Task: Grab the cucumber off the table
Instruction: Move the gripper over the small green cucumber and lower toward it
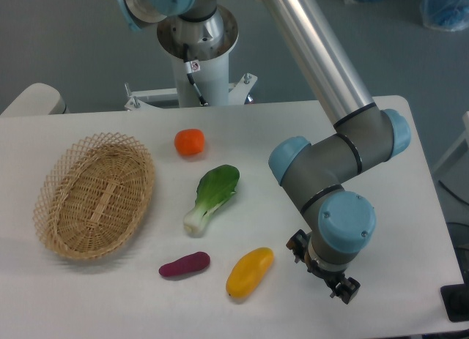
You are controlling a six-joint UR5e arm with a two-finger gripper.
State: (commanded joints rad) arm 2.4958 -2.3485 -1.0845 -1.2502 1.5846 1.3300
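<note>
No dark green cucumber shows anywhere on the white table (410,229); it is hidden or out of view, possibly under the arm. The arm reaches down over the right front part of the table. Its blue-capped wrist (344,225) covers the gripper (326,274) from above. Only some black parts of the gripper stick out under the wrist, just right of the yellow fruit. The fingers are open, but I cannot tell whether they hold anything.
A wicker basket (51,207) stands at the left. An orange round fruit (190,142), a leafy bok choy (212,196), a purple sweet potato (185,265) and a yellow fruit (249,272) lie mid-table. The robot base (198,53) stands at the back edge.
</note>
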